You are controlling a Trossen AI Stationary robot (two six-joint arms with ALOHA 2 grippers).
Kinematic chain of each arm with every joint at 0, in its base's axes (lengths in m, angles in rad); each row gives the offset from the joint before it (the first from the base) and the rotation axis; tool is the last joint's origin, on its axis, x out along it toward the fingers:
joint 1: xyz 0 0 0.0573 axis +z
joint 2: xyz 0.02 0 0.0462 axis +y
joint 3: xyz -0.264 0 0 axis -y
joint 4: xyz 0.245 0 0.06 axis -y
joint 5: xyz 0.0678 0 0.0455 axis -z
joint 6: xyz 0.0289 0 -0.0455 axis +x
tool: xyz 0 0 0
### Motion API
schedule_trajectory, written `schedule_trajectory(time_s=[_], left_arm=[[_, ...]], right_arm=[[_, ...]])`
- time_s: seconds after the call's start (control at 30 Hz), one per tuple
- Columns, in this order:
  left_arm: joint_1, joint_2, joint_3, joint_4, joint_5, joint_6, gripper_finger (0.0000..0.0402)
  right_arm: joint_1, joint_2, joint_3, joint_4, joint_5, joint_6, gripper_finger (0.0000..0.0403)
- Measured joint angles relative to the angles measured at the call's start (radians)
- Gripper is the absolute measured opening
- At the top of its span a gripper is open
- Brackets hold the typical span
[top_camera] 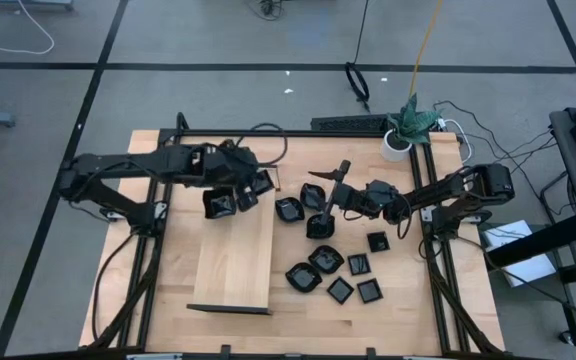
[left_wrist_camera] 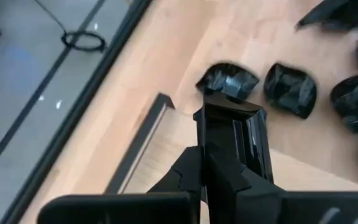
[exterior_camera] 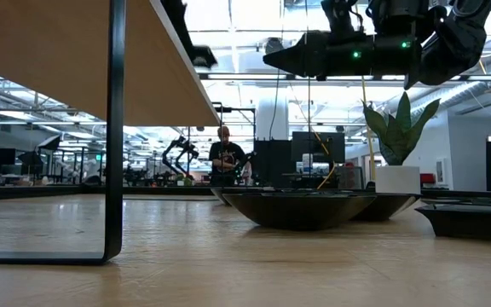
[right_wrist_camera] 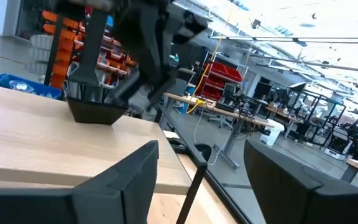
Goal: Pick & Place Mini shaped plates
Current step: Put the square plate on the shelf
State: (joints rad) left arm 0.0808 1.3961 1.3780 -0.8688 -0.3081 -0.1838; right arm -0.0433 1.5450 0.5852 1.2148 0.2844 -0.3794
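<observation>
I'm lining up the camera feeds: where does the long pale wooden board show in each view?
High view: the wooden board lies left of centre.
Low view: the board fills the upper left, seen from underneath.
Left wrist view: the board runs along the bottom.
Right wrist view: the board covers the left half.
Shared landmark: its dark metal leg, visible in all four.

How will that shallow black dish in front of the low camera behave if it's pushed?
The dish looks glossy, so it would probably slide readily on the wooden table. Its low, wide shape suggests it is unlikely to tip. It looks rigid, possibly brittle; I can't tell its material.
</observation>
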Motion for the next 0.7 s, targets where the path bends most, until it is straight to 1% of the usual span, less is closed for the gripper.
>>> schedule_trajectory(time_s=[0.07, 0.2, 0.33, 0.47, 0.6, 0.7], left_arm=[[0.0, 0.035, -0.001, -0.006, 0.004, -0.002, 0.0007], [-0.001, 0.079, -0.001, -0.027, 0.047, -0.011, 0.0009], [-0.005, 0.114, -0.002, -0.089, 0.016, -0.054, 0.0012], [0.0, 0.123, -0.002, -0.107, 0.001, -0.066, 0.0007], [0.0, 0.122, -0.002, -0.108, 0.0, -0.067, 0.0037], [-0.001, 0.122, -0.002, -0.134, -0.012, -0.105, 0.0067]], right_arm=[[0.0, 0.0, 0.0, 0.0, 0.0, 0.0, 0.0217], [0.0, 0.0, 0.0, -0.011, 0.0, 0.0, 0.0213], [0.0, 0.0, 0.0, -0.017, 0.001, 0.0, 0.0212], [0.0, 0.0, 0.0, -0.016, 0.001, 0.0, 0.0212], [0.0, 0.0, 0.0, -0.016, 0.001, 0.0, 0.0212], [0.0, 0.0, 0.0, -0.016, 0.001, 0.0, 0.0212]])
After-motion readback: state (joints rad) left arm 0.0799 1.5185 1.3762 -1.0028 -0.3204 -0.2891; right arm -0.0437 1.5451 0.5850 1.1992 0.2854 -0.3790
